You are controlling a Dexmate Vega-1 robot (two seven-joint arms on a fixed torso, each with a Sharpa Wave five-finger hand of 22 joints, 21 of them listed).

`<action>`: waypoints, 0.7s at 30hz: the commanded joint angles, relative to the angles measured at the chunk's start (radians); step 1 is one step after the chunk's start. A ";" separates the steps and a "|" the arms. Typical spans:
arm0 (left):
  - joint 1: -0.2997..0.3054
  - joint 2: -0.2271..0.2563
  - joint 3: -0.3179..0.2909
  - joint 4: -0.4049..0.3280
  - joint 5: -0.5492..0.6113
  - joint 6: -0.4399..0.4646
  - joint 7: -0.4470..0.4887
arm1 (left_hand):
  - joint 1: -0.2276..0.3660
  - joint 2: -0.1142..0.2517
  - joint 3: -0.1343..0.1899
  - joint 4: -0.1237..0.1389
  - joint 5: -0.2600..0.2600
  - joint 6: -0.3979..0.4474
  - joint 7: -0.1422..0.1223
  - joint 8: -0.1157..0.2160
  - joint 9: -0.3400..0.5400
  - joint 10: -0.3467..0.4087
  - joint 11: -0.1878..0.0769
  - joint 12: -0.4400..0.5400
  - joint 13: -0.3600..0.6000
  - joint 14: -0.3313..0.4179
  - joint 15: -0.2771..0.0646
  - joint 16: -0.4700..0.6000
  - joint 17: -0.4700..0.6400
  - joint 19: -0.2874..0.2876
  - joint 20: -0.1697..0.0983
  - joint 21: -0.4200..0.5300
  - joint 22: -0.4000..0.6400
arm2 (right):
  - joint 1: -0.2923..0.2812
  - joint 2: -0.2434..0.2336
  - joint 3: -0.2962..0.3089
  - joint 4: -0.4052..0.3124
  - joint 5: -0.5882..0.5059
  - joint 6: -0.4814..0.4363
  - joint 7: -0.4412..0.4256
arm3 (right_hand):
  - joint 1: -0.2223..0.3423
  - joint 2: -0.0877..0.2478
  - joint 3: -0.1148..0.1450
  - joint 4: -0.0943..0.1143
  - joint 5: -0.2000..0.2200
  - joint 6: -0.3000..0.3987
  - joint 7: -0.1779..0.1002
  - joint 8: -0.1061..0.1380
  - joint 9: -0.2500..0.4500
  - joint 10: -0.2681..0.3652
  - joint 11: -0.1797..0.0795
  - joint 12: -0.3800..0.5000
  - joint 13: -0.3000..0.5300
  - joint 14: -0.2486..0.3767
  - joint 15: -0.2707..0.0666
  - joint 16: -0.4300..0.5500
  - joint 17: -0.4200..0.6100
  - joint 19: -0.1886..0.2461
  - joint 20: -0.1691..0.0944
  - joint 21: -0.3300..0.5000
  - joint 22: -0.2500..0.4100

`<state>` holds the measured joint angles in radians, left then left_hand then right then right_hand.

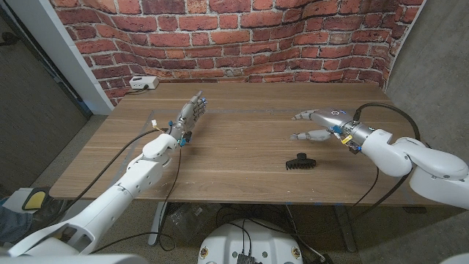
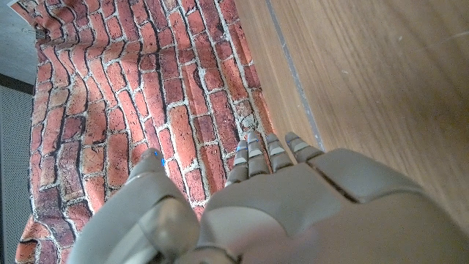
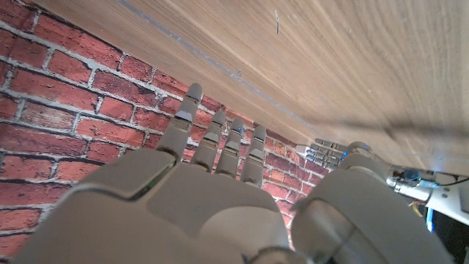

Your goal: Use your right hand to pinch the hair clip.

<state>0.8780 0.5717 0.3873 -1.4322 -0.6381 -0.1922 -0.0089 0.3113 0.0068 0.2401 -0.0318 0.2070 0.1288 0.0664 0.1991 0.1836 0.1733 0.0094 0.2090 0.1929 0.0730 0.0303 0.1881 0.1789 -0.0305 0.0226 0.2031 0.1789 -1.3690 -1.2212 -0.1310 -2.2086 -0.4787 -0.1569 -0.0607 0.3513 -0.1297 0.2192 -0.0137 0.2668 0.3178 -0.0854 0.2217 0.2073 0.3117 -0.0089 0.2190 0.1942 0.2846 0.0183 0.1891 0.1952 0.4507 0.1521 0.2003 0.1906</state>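
On the wooden table [image 1: 242,147], the small black toothed plastic hair clip [image 1: 298,161] looks light and stiff, so I'd pinch its spine with my open, empty right hand [image 1: 316,125].

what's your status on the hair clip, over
Both hands open: left hand idle, right hand above the table. Hair clip untouched, nearer the front edge than the right hand. Path clear.

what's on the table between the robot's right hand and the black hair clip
Nothing: in the head view, only bare wooden table separates the open right hand from the black claw-style hair clip.
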 commanded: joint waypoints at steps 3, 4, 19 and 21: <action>0.026 0.027 -0.014 -0.062 0.003 0.006 0.015 | 0.004 -0.004 -0.004 0.002 0.000 0.010 0.003 0.002 0.005 0.006 0.005 -0.001 0.002 0.006 -0.001 0.001 0.004 0.001 -0.015 0.006 0.005 | 0.014 0.214 -0.011 0.100 0.140 0.108 -0.188 | -0.010 0.007 -0.001 0.010 -0.006 -0.003 0.011 -0.006 -0.001 0.015 0.003 0.010 0.002 0.020 -0.004 0.007 -0.001 0.039 -0.038 0.020 -0.001; 0.028 0.030 -0.015 -0.068 0.005 0.006 0.016 | 0.004 -0.004 -0.004 0.002 0.000 0.011 0.004 0.002 0.005 0.006 0.004 -0.001 0.002 0.007 -0.001 0.001 0.004 0.001 -0.015 0.006 0.005 | 0.018 0.229 -0.015 0.111 0.153 0.123 -0.201 | -0.011 0.007 -0.001 0.010 -0.006 -0.001 0.013 -0.006 -0.001 0.015 0.002 0.010 0.002 0.026 -0.004 0.008 -0.001 0.043 -0.041 0.021 -0.001; 0.066 0.051 -0.033 -0.142 0.035 -0.023 0.054 | 0.004 -0.004 -0.007 0.002 -0.001 0.017 0.003 0.004 0.004 0.014 0.005 0.002 0.002 0.020 0.000 0.005 0.004 0.012 -0.018 0.010 0.005 | 0.187 0.395 -0.116 0.324 0.331 0.332 -0.245 | -0.027 0.017 -0.011 0.011 -0.014 0.087 0.038 0.015 -0.007 0.063 0.023 0.026 0.000 0.034 0.015 0.003 -0.004 -0.035 -0.100 -0.009 0.000; 0.068 0.046 -0.036 -0.141 0.040 -0.035 0.062 | 0.004 -0.004 -0.007 0.002 -0.001 0.020 0.003 0.005 0.004 0.017 0.004 0.003 0.002 0.022 0.001 0.006 0.004 0.015 -0.019 0.011 0.005 | 0.209 0.407 -0.126 0.352 0.353 0.350 -0.238 | -0.033 0.023 -0.012 0.015 -0.015 0.089 0.040 0.014 -0.008 0.067 0.027 0.027 0.000 0.030 0.017 0.001 -0.003 -0.037 -0.102 -0.008 0.000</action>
<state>0.9244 0.6137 0.3658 -1.5357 -0.6193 -0.1920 0.0221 0.3114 0.0069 0.2359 -0.0275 0.2071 0.1365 0.0695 0.1991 0.1836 0.1802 0.0162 0.2090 0.1929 0.0860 0.0325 0.1881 0.1789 -0.0198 0.0087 0.2087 0.1789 -1.2687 -0.9195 -0.1965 -2.0019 -0.2546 0.0605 -0.2824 0.3305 -0.1088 0.2092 -0.0036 0.2543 0.3974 -0.0494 0.2266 0.1998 0.3640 0.0155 0.2383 0.1944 0.3150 0.0275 0.1891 0.1906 0.4186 0.0518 0.1954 0.1907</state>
